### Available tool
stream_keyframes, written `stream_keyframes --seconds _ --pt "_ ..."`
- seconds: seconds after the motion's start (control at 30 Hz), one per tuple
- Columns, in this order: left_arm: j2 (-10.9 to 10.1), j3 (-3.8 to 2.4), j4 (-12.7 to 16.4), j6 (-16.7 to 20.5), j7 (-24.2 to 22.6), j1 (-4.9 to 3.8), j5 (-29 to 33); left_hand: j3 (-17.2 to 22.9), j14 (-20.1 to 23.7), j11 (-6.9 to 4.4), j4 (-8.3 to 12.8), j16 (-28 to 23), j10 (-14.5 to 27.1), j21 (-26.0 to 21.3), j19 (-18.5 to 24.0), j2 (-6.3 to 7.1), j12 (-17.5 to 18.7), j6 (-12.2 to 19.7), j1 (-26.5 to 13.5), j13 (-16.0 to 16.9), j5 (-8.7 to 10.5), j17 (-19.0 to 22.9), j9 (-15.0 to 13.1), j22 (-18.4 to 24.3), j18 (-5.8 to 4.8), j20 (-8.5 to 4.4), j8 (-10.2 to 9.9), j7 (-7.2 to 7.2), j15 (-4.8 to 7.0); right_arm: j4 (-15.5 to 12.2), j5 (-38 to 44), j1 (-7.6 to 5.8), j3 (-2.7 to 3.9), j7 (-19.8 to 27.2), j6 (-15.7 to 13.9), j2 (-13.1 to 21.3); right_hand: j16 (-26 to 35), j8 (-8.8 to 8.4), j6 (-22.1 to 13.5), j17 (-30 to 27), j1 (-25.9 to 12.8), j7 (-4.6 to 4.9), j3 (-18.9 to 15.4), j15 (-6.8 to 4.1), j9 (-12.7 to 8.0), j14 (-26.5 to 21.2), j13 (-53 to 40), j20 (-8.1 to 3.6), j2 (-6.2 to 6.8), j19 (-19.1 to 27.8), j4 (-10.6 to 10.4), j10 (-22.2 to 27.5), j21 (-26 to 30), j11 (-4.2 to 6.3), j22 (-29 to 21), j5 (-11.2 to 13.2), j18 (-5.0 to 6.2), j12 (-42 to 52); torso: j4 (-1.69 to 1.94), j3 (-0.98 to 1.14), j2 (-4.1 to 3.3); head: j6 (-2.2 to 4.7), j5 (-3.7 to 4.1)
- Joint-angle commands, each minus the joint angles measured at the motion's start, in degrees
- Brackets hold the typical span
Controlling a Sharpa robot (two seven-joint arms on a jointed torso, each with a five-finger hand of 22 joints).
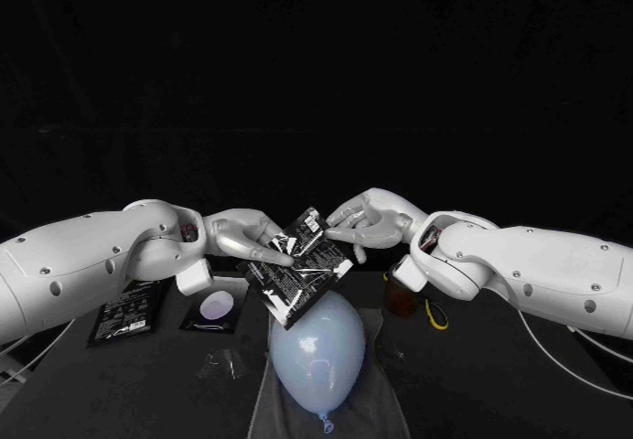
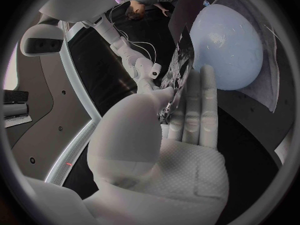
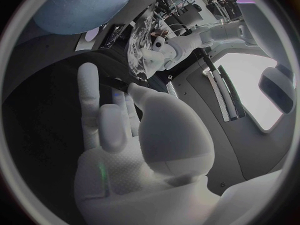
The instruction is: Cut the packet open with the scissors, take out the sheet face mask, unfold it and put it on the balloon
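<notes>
The left hand (image 1: pixel 251 236) pinches the black face mask packet (image 1: pixel 306 265) between thumb and straight fingers (image 2: pixel 201 100), holding it tilted over the pale blue balloon (image 1: pixel 316 352), which lies on a grey cloth (image 1: pixel 376 402). The right hand (image 1: pixel 370 219) has fingertips at the packet's top edge (gripping or merely touching, I cannot tell)

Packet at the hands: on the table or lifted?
Lifted: the left hand holds the packet tilted in the air above the balloon, the right hand at its top edge.
</notes>
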State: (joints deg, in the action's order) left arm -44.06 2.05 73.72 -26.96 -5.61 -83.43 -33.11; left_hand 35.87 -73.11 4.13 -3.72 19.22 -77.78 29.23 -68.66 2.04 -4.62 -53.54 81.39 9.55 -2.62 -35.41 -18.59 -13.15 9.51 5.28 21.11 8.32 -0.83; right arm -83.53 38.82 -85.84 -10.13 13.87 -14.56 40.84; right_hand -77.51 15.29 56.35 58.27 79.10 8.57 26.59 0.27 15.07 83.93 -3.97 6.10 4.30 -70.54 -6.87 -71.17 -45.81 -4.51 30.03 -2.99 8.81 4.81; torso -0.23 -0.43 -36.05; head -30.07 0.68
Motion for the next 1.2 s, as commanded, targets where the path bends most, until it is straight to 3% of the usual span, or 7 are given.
stream_keyframes --seconds 0.03,0.23,0.4,0.7,0.97,1.2 --pt "0.06 -0.05 0.12 -0.76 -0.76 -0.03 0.16 0.50 -0.03 -0.06 -0.06 -0.35 -0.35 0.35 0.47 -0.27 0.23 -0.37 0.14 0.11 -0.17 -0.21 -11.51 -0.14 0.75 0.07 0.11 0.04 0.24 -0.06 1.84 0.03 0.05 0.38 0.84 -0.11 -0.58 0.44 0.67 0.88 0.19 -0.17 0.50 -0.47 0.27 1.02 -0.08 -0.59 -0.23 -0.25 0.10 -0.80 -1.11 0.17 1.42 0.22 0.65 0.25 -0.05 0.02 0.02 -0.10 0.09" --pt "0.06 -0.05 0.09 -0.84 -0.71 -0.03 0.16 0.50 -0.03 -0.06 -0.06 -0.35 -0.35 0.35 0.47 -0.27 0.23 -0.37 0.14 0.11 -0.17 -0.21 -11.51 -0.14 0.75 0.07 0.11 0.04 0.24 -0.19 2.13 0.05 0.06 1.24 -1.58 -0.09 -2.00 2.17 2.33 3.26 0.86 -1.38 1.98 -1.43 1.65 1.52 -0.53 -1.20 -2.11 -1.72 0.63 -4.60 -5.37 1.35 6.79 0.20 -0.03 1.09 -0.02 0.03 0.01 -0.16 0.16" --pt "0.06 -0.04 0.11 -1.01 -0.62 -0.03 0.16 0.50 -0.03 -0.06 -0.06 -0.35 -0.35 0.35 0.47 -0.27 0.23 -0.37 0.14 0.11 -0.17 -0.21 -11.51 -0.14 0.75 0.07 0.11 0.04 0.24 -0.11 2.10 0.06 0.06 1.10 -6.24 -0.13 -2.32 4.12 2.90 3.53 1.18 -2.16 3.48 -2.23 3.69 1.48 -1.22 -2.01 -2.09 -1.99 2.14 -7.66 -7.60 2.26 9.55 0.21 -0.36 1.71 -0.01 0.02 -0.02 -0.17 0.36" --pt "0.06 -0.03 0.13 -1.48 -0.35 -0.03 0.14 0.50 -0.03 -0.06 -0.06 -0.35 -0.35 0.35 0.47 -0.27 0.23 -0.37 0.14 0.11 -0.17 -0.21 -11.51 -0.14 0.75 0.07 0.11 0.04 0.24 0.92 4.33 0.06 0.24 -0.72 -13.53 -0.76 -2.67 5.65 2.92 4.00 0.42 -2.66 4.44 -2.66 5.64 1.57 -1.87 -2.41 -1.74 -2.04 2.79 -9.28 -9.01 2.77 11.35 0.19 -0.55 1.98 -0.01 0.01 0.06 -0.18 0.40" --pt "0.13 0.02 0.19 -1.90 -0.14 -0.03 -0.20 0.50 -0.03 -0.06 -0.06 -0.35 -0.35 0.35 0.47 -0.27 0.23 -0.37 0.14 0.11 -0.17 -0.21 -11.51 -0.14 0.75 0.07 0.11 0.04 0.24 4.92 5.86 -0.03 0.89 -2.50 -16.22 -3.40 -2.85 6.14 2.77 4.29 0.08 -2.78 4.90 -2.77 6.40 1.63 -2.08 -2.52 -1.69 -2.11 3.04 -9.65 -9.58 2.90 12.09 0.19 -0.63 1.95 0.00 0.03 0.02 0.06 0.38" --pt "0.26 0.06 0.18 -2.05 -0.07 -0.03 -0.42 0.50 -0.03 -0.06 -0.06 -0.35 -0.35 0.35 0.47 -0.27 0.23 -0.37 0.14 0.11 -0.17 -0.21 -11.51 -0.14 0.75 0.07 0.11 0.04 0.24 10.25 8.71 -0.23 1.21 -4.74 -17.07 -7.60 -3.01 6.62 2.63 4.48 -0.20 -2.88 5.45 -2.87 7.17 1.68 -2.29 -2.63 -1.54 -2.38 3.45 -9.98 -10.55 3.01 13.35 0.19 -0.79 1.90 0.07 0.00 0.01 0.15 0.45"
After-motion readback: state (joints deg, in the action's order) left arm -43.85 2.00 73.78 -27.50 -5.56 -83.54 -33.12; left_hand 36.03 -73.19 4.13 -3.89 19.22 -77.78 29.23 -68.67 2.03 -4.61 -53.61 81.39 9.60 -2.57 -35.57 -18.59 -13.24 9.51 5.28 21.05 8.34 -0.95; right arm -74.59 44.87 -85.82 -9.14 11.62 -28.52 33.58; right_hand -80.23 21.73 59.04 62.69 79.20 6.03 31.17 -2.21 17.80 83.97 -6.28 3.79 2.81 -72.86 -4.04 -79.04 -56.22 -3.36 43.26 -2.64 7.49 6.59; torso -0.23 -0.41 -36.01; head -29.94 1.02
